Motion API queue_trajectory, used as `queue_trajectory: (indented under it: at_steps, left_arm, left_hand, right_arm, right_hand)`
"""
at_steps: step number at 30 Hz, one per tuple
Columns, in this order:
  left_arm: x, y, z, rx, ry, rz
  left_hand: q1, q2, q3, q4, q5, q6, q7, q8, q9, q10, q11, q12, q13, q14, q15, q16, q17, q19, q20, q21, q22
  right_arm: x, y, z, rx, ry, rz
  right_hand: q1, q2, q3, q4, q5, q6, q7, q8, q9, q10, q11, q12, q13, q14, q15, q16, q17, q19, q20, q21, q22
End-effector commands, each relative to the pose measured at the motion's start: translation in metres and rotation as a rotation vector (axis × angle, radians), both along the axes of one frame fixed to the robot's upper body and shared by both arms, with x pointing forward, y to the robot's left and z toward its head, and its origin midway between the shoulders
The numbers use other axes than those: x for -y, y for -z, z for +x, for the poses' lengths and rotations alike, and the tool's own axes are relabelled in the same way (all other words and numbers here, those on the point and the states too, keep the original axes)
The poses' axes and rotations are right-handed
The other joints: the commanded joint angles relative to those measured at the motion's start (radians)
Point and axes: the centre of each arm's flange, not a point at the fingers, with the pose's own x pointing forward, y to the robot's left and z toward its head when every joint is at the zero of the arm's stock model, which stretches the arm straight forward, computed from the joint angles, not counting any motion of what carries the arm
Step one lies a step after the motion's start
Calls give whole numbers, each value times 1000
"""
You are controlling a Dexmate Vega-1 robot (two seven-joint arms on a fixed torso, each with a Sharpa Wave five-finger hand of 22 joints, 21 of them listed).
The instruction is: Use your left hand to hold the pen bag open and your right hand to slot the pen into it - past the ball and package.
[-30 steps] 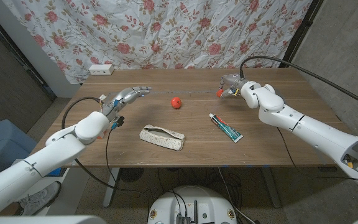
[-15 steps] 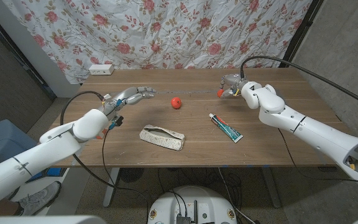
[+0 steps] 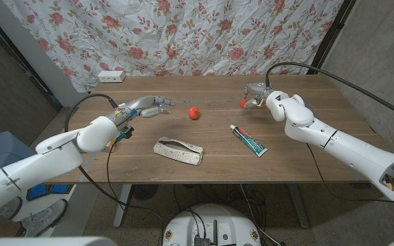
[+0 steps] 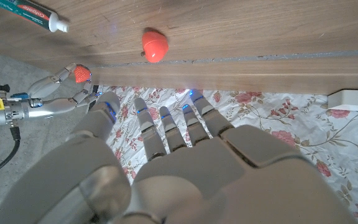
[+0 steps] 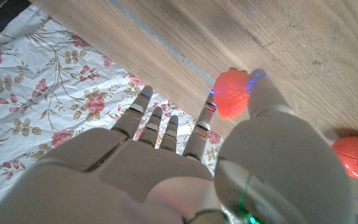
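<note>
The cream pen bag (image 3: 178, 151) lies on the wooden table (image 3: 299, 154) near its front edge, its zip side up. Left of the red ball (image 3: 193, 113) (image 4: 155, 45), my left hand (image 3: 150, 106) (image 4: 166, 155) hovers with fingers spread and nothing in it. At the far right my right hand (image 3: 253, 92) (image 5: 166, 162) pinches a small red strawberry-like object (image 3: 241, 102) (image 5: 232, 101) between thumb and a finger; no pen shaft shows. That hand (image 4: 55, 96) and the object (image 4: 81, 73) also appear in the left wrist view. The package, a toothpaste tube (image 3: 247, 139) (image 4: 27, 11), lies between the bag and my right arm.
A white power strip (image 3: 111, 76) (image 4: 353, 99) sits at the table's back left corner. A floral curtain (image 3: 183, 34) hangs behind the table. The ball (image 5: 355, 157) also shows in the right wrist view.
My left hand has drifted right toward the ball, and the forearm has swung outward. The right hand and the things on the table have stayed put.
</note>
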Motion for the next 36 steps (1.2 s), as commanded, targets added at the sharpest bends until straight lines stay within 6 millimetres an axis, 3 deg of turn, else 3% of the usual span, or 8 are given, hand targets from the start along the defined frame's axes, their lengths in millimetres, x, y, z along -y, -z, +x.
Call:
queue_trajectory:
  at_steps: [1, 11, 17, 31, 36]
  left_arm:
    - [7, -7, -12, 56, -48, 137]
    - [21, -5, -21, 141, -104, 273]
    - [27, 0, -23, 158, -135, 315]
    - [42, 15, -28, 186, -171, 375]
    - [47, 20, -31, 202, -193, 374]
  left_hand:
    - [73, -28, 5, 2, 7, 47, 6, 13, 4, 28, -13, 5, 6, 28, -86, 7, 2, 27, -7, 5, 3]
    - [176, -66, -11, 6, 7, 135, 16, 25, 5, 75, -25, 10, 7, 61, -97, 9, 3, 40, -12, 3, 5]
    - [203, -70, -19, 9, 7, 156, 24, 24, 6, 91, -22, 11, 7, 71, -98, 9, 4, 42, -16, 3, 6]
    - [262, -72, -49, 16, 4, 211, 13, 19, 7, 118, -39, 7, 7, 96, -111, 11, 5, 45, -16, 4, 7]
    - [285, -74, -65, 16, 3, 236, 17, 16, 7, 147, -38, 11, 7, 119, -97, 15, 4, 60, -17, 9, 8]
  right_arm:
    - [1, 3, -7, -5, 17, 24]
    - [1, 1, -12, -28, 31, 66]
    - [-2, -1, -18, -26, 34, 70]
    - [-3, -3, -23, -46, 41, 109]
    - [-3, -1, -23, -54, 41, 116]
  right_hand:
    - [5, 7, -3, -1, 0, 6, -1, 8, 5, 5, 2, -2, 2, 9, 0, 3, 4, 0, 3, -4, 3]
    - [5, 9, -5, 0, 0, 6, -1, 9, 5, 3, 2, -5, 2, 1, 4, 0, 6, -7, 8, -6, 3]
    - [5, 9, -6, 0, 0, 6, -1, 9, 5, 2, 3, -6, 2, 0, 7, -1, 6, -9, 9, -7, 3]
    - [7, 13, -7, 0, 0, 2, -1, 8, 4, 0, 2, -9, 3, 0, 7, -1, 8, -10, 8, -6, 3]
    - [9, 14, -7, 0, 0, 2, -1, 7, 3, 1, 2, -10, 3, 0, 8, -1, 8, -10, 9, -6, 3]
